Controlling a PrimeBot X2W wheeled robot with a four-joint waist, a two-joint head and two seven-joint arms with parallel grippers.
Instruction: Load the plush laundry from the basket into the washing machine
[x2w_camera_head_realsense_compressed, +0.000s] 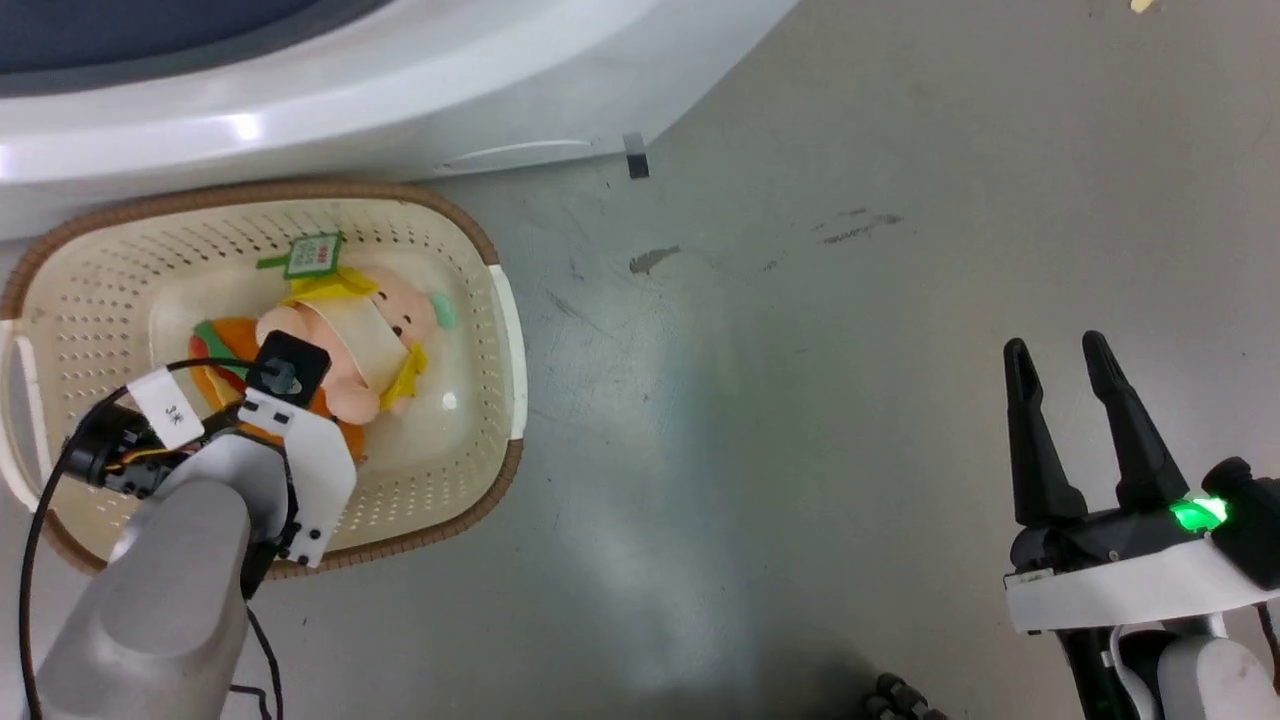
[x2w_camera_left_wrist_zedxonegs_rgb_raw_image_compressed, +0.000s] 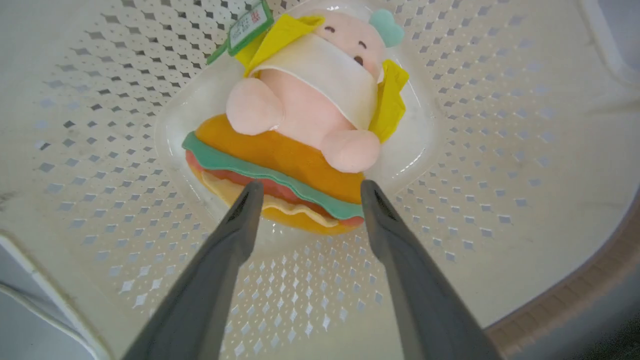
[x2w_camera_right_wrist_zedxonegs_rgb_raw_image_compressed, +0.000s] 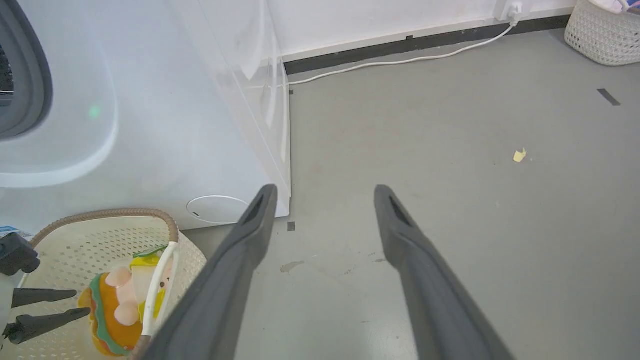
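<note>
The plush laundry lies in the basket, pink doll on top of the orange bun, green tag toward the washing machine. In the left wrist view my left gripper is open, its fingertips just short of the bun end of the plush laundry, one on each side, inside the basket. In the head view my left wrist hides those fingers. My right gripper hangs open and empty over the floor, far right of the basket. The right wrist view shows the right gripper, the left gripper beside the plush laundry, and the washing machine.
The basket stands on grey floor right against the washer's front. A white cable runs along the wall. A white woven basket sits far off, with a yellow scrap and a black tape mark on the floor.
</note>
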